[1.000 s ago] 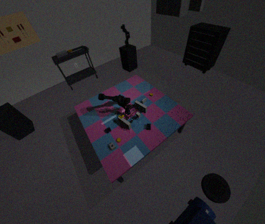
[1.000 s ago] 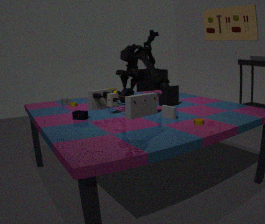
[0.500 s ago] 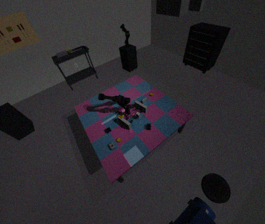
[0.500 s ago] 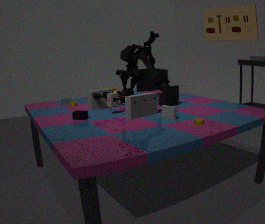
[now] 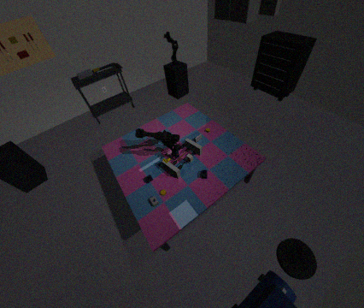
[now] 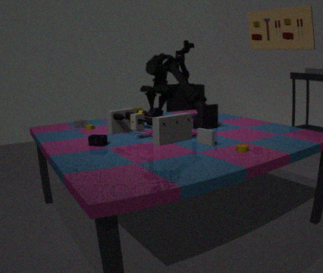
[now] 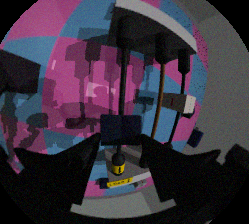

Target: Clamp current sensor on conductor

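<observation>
My gripper is shut on the dark blue current sensor, which sits between the fingertips, low among the conductors. In the wrist view the leftmost black conductor runs up to the sensor, is hidden behind it and comes out below, ending at a plug with a yellow band. A yellow label, seemingly reading LOAD, lies just below that plug. A brown conductor and another black conductor run to the right of the sensor. The arrow, the latch and how far the jaws are closed cannot be made out.
A pale upright board and a second one stand at the conductor ends. A black block, a white block and a yellow disc stand outside them on the checkered table.
</observation>
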Tool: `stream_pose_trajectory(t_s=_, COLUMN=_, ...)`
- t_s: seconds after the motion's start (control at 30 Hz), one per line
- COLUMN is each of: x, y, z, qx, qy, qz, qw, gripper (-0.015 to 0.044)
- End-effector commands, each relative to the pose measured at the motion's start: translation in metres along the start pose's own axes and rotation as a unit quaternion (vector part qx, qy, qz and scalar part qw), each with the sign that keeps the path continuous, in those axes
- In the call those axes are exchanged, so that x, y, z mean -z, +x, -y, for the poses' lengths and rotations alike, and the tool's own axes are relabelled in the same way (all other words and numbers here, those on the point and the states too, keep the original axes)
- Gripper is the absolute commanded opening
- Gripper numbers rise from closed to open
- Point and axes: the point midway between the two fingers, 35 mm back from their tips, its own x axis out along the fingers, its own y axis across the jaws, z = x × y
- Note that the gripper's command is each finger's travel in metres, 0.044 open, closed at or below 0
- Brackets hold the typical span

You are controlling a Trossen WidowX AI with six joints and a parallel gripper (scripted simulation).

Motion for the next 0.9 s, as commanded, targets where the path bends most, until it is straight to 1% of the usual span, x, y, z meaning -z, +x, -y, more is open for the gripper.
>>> stream_pose_trajectory(t_s=0.0, x=-0.0004, y=0.0001, z=0.004, qx=-0.024, qy=0.002, qz=0.004, qw=1.0, gripper=0.0)
stream_pose_trajectory(t_s=0.33, x=-0.0003, y=0.0047, z=0.0126, qx=-0.105, qy=0.001, qz=0.001, qw=0.994, gripper=0.0)
stream_pose_trajectory(t_s=0.37, x=0.0004, y=0.0045, z=0.01, qx=-0.083, qy=-0.002, qz=-0.002, qw=0.997, gripper=0.0026)
stream_pose_trajectory(t_s=0.87, x=0.0004, y=0.0045, z=0.01, qx=-0.083, qy=-0.002, qz=-0.002, qw=0.997, gripper=0.042)
